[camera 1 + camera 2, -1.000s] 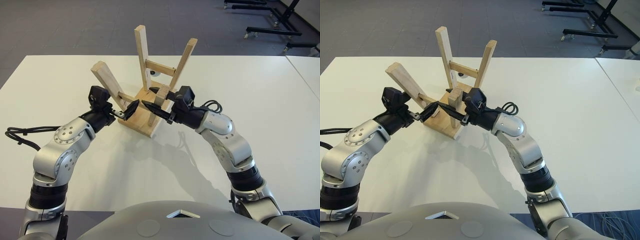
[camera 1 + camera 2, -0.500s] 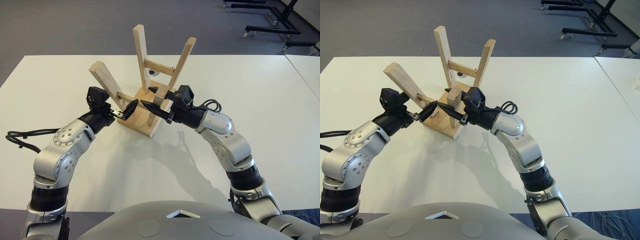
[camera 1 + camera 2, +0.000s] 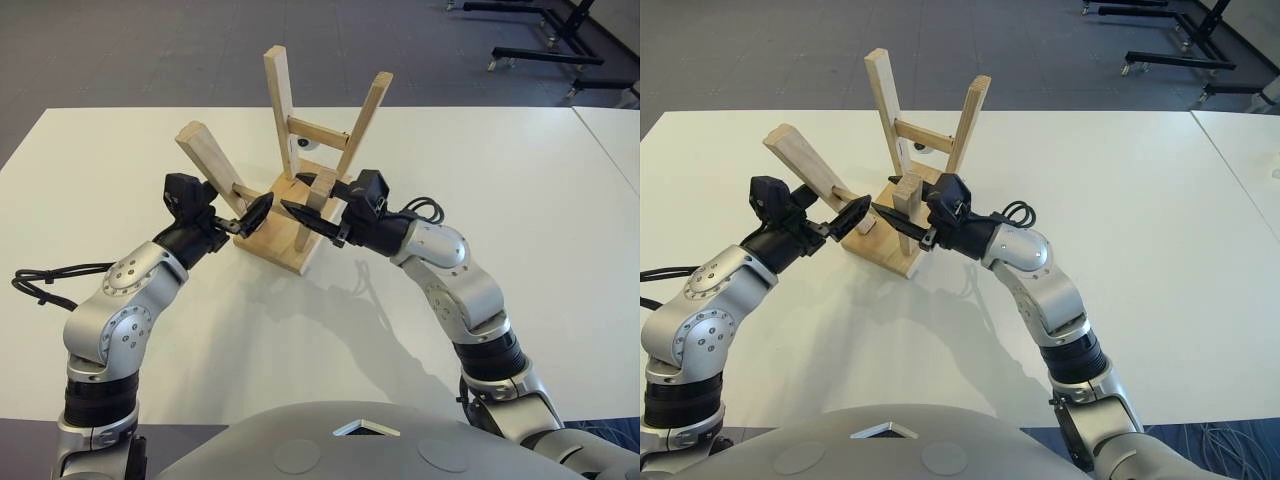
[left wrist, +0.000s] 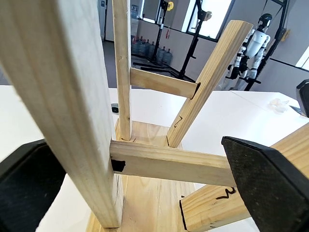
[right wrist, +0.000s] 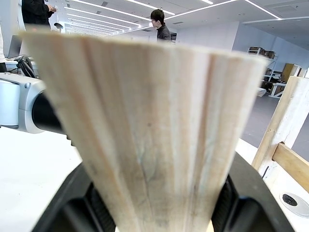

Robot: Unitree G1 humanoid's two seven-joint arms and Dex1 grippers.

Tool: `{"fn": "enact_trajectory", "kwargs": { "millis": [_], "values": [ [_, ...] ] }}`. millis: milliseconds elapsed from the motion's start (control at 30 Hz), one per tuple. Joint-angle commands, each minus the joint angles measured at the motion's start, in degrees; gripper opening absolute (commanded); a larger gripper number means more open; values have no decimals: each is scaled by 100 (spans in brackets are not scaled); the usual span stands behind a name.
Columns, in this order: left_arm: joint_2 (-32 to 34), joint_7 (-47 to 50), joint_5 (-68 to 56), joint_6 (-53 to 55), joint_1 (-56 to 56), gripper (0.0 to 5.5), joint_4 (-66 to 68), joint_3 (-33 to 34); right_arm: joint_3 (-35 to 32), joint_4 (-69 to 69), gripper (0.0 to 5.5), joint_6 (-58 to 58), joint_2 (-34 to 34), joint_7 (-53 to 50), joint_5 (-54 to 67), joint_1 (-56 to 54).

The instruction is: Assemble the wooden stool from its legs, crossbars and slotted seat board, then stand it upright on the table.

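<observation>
The left gripper's (image 3: 250,213) black fingers (image 4: 263,179) are spread wide. In the left wrist view, the slanted pale wooden leg (image 3: 208,160) at the stool's left corner and the low wooden crossbar (image 4: 169,162) running off it stand between the two pads, and neither pad can be seen pressing on the wood. The gripper sits just above the seat board, with its silver arm trailing back towards the near left of the table.

The right gripper's (image 3: 308,198) black fingers (image 5: 79,203) are closed onto the short near wooden leg (image 3: 322,186), one on each side of it, with the wood tight against both in the right wrist view. The wrist sits just to the right of the stool, and the arm bends back across the table to the near right.

The pale wooden stool (image 3: 300,190) is upside down at the middle of the white table (image 3: 520,180). Its flat square seat board (image 3: 285,250) rests on the tabletop and all four legs point up. The two far legs, a tall one (image 3: 282,100) and a slanted one (image 3: 367,115), lean apart and are joined by a high crossbar (image 3: 318,133). A small round grey disc (image 3: 303,144) lies on the table just behind the stool, seen between those far legs.
</observation>
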Motion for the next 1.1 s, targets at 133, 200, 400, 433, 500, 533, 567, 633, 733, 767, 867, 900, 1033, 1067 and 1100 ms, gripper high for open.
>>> {"fn": "enact_trajectory", "kwargs": {
  "millis": [133,200,400,433,500,533,567,633,733,767,867,900,1033,1067,1100],
  "values": [
    [-156,-1825,-1939,530,-206,540,-929,-1033,527,543,204,539,250,22,-171,-272],
    [-156,-1881,-1938,515,-188,540,-888,-1047,530,551,204,550,266,36,-182,-288],
    [-30,-2276,-1407,46,118,540,-461,-958,185,452,253,609,201,18,19,-175],
    [5,-2316,-1415,26,136,540,-442,-885,125,452,274,598,195,1,33,-166],
    [46,-2350,-1458,33,149,540,-471,-768,29,460,306,608,167,-36,83,-158],
    [44,-2358,-1456,36,152,540,-478,-735,-20,465,326,613,153,-54,97,-151],
    [44,-2374,-1452,38,154,540,-476,-712,-52,472,349,615,149,-70,99,-148],
    [33,-2364,-1420,27,161,540,-481,-673,-124,498,389,616,142,-109,73,-154],
    [64,-2292,-1422,22,123,540,-539,-632,-215,582,449,624,105,-187,14,-175],
    [84,-2275,-1439,20,103,540,-555,-616,-223,604,470,626,87,-203,-2,-179],
    [111,-2252,-1471,52,53,540,-587,-567,-229,627,535,677,75,-215,-14,-192],
    [116,-2238,-1476,65,43,540,-591,-553,-234,626,538,698,74,-217,0,-193],
    [148,-2178,-1512,91,6,540,-656,-472,-521,553,538,749,-148,-57,227,-74],
    [159,-2167,-1519,95,-4,540,-676,-449,-639,598,538,752,-261,-20,245,-42],
    [179,-2164,-1529,98,-15,540,-691,-409,-781,644,538,750,-420,36,256,19]
  ]
}}
